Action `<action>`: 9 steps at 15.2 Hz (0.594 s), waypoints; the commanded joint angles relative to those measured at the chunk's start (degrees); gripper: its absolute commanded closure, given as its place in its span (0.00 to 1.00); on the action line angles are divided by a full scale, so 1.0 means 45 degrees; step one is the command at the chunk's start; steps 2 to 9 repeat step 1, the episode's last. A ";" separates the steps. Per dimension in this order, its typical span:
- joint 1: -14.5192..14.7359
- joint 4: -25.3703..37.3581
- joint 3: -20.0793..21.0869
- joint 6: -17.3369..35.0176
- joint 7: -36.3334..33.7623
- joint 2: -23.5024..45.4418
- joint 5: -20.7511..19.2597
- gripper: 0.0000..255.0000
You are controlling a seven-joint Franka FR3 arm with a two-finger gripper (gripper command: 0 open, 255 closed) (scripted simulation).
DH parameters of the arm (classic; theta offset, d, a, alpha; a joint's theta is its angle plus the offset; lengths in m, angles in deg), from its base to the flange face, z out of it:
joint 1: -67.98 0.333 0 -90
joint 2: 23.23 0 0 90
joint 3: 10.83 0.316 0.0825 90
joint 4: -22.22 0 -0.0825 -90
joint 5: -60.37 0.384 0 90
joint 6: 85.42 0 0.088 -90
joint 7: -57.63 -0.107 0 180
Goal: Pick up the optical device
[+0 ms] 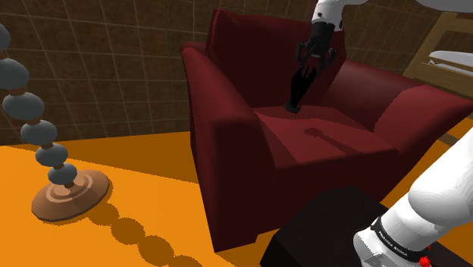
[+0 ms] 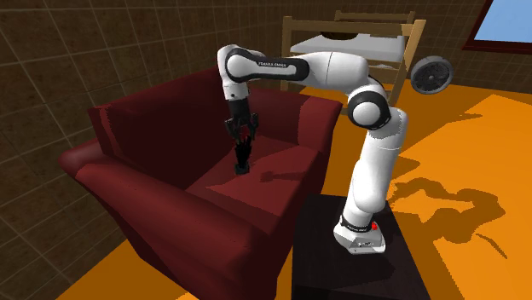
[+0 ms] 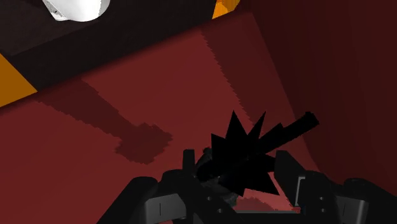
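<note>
1. Gripping the slim black optical device (image 1: 298, 92) by its upper end with the all-black two-finger gripper (image 1: 307, 72), fingers pressed in on both sides of it.
2. Hanging nearly upright with a slight lean, over the rear part of the seat of the dark red upholstered armchair (image 1: 227, 144), close in front of the backrest. Cannot tell whether the lower tip touches the cushion.
3. Seen from the wrist: black fingers (image 3: 189, 162) flanking the device (image 3: 254, 149), with a spiky black outline jutting out past them. On the red cushion beyond, a long shadow (image 3: 143, 140) lying apart from the device itself.
4. Across in the second exterior view: same grip (image 2: 243, 141), device (image 2: 243, 159) pointing down at the middle of the seat.
5. Room to move: bare cushion all the way to the seat's front edge, open air above. Boxed in by a padded armrest on each side and the tall backrest right behind.
6. Just beside the armchair's front corner, the black box stand (image 2: 358, 256) carrying the white arm's base. Tight there.
7. Wide open on the shoulder view's left: bright orange floor (image 1: 114, 159), and a stack of blue-grey balls on a round brown base (image 1: 53, 152), well apart from the armchair.
8. Closing off the back, a brown tiled wall (image 1: 98, 61). Beyond the armchair, a pale wooden rack (image 2: 375, 43) and a grey round disc (image 2: 430, 74), both well apart from the gripper.
</note>
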 commanded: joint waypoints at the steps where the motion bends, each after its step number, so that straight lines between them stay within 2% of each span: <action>1: -0.0007 0.0127 -0.0007 -0.0103 -0.0007 0.0032 0.0003 1.00; 9: -0.0007 0.0127 -0.0007 -0.0103 -0.0007 0.0032 0.0003 1.00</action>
